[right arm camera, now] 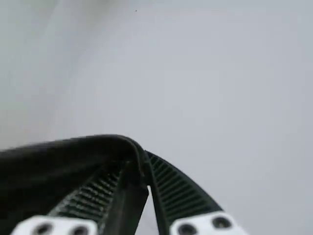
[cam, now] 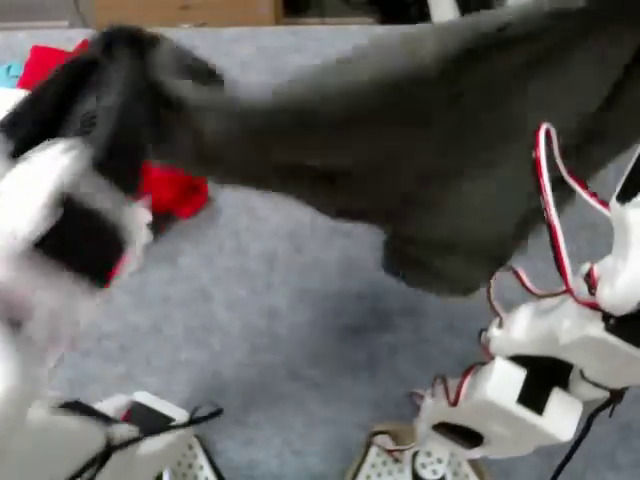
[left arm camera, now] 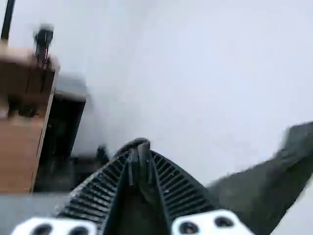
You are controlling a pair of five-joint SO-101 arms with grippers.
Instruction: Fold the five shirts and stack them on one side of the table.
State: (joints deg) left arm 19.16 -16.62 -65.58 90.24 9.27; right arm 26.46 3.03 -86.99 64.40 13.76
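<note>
Dark grey shirt (cam: 400,150) was held off the table, stretched in the air from 10 o'clock across to 2 o'clock of the high view. Its lowest fold sagged toward 4 o'clock.

Left gripper (left arm camera: 139,152): fingers together, clamped on a bunched end of that shirt, with the rest of the cloth trailing away beside it.

Right gripper (right arm camera: 142,169): fingers pinched on another dark edge of the shirt, which was draped over one finger.

Red shirt (cam: 172,190) lay crumpled on the grey table (cam: 300,330) at 9 o'clock, partly under the raised cloth. More red cloth (cam: 40,62) sat at the 10 o'clock corner.

Red-and-white wires (cam: 550,200) looped along the right arm at 3 o'clock.
</note>
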